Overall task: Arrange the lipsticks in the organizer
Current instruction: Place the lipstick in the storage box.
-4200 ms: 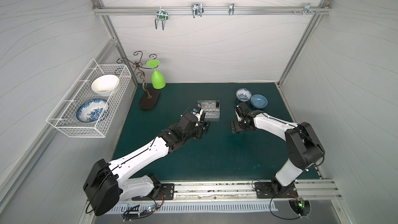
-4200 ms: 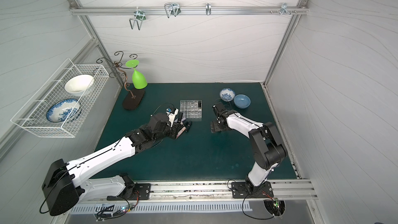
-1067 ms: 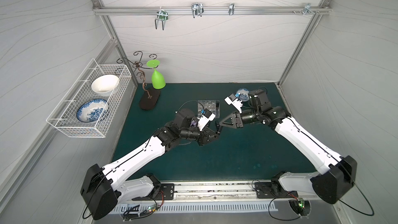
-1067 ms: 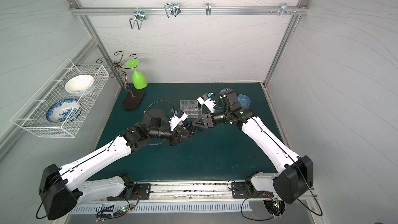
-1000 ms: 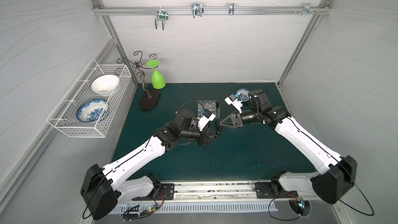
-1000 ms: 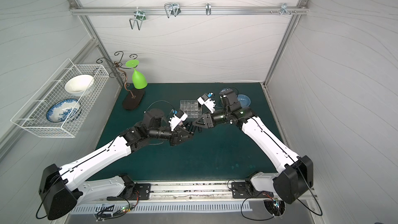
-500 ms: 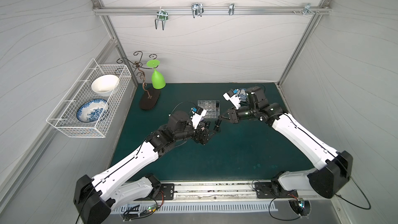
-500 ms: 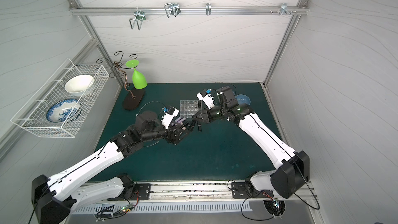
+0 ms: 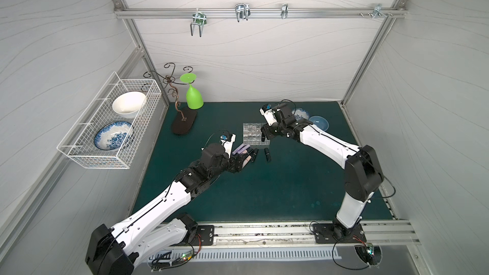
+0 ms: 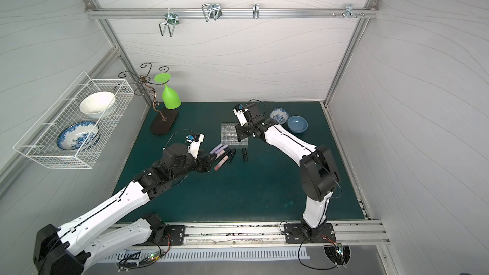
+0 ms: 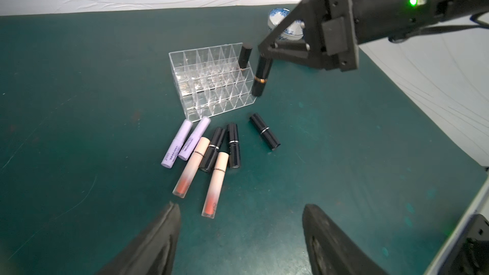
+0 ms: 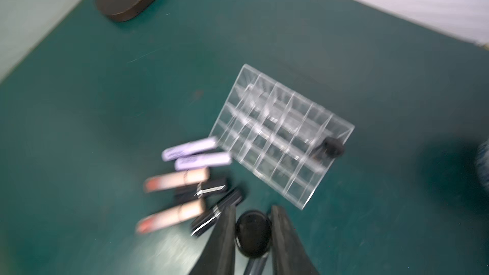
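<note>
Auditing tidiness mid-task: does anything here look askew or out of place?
Nothing damaged or spilled. Seven lipsticks lie loose on the mat beside the organizer, one black one apart from the cluster; only one lipstick stands in a cell.

Both top views look steeply down from high in front over the whole surface (image 9: 264, 194); wrist cameras sit close, sharing the organizer (image 11: 219, 105) and lipsticks (image 11: 211, 149).

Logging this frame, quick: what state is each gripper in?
Left gripper: open, holding nothing.
Right gripper: closed on a black lipstick.
</note>
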Controlling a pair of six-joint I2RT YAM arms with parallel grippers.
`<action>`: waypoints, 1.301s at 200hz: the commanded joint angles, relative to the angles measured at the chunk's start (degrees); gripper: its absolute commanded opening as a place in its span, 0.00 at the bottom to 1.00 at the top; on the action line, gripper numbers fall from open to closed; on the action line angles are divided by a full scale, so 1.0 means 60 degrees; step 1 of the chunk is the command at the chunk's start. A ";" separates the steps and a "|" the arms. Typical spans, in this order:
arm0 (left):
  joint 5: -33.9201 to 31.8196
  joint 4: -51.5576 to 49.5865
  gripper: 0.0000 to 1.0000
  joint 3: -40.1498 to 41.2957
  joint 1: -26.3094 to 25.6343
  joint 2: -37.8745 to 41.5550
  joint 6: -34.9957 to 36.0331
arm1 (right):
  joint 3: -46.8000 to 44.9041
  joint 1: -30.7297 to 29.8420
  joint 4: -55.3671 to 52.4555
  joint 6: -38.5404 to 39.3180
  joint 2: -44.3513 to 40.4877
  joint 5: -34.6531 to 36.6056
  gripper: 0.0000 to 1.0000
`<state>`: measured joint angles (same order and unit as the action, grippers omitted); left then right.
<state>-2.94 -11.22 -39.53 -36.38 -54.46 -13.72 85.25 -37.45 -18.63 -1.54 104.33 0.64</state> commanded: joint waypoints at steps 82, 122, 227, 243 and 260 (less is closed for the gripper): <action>-0.0155 0.0847 0.76 -0.0007 0.0189 -0.0255 0.0074 | 0.1705 -0.0044 0.1274 0.0858 0.2054 0.1902 0.19; -0.0126 0.0846 0.76 -0.0047 0.0204 -0.0326 0.0081 | 0.1721 -0.0044 0.1322 0.0945 0.2186 0.2001 0.20; 0.0136 0.0557 0.76 -0.0335 0.0204 -0.0624 0.0080 | 0.1554 -0.0129 0.0943 0.0818 0.1396 0.1775 0.67; 0.0405 0.0326 0.76 -0.0559 0.0204 -0.0926 0.0090 | 0.1086 -0.0212 0.0912 0.0648 0.0556 0.1794 0.68; 0.0756 -0.0036 0.74 -0.0945 0.0195 -0.1505 0.0071 | 0.0257 -0.0255 0.0822 0.0255 -0.0603 0.1754 0.68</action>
<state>-1.80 -10.15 -40.32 -35.51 -59.86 -13.63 90.72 -38.06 -12.88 3.11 112.31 11.55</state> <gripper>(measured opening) 0.748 0.676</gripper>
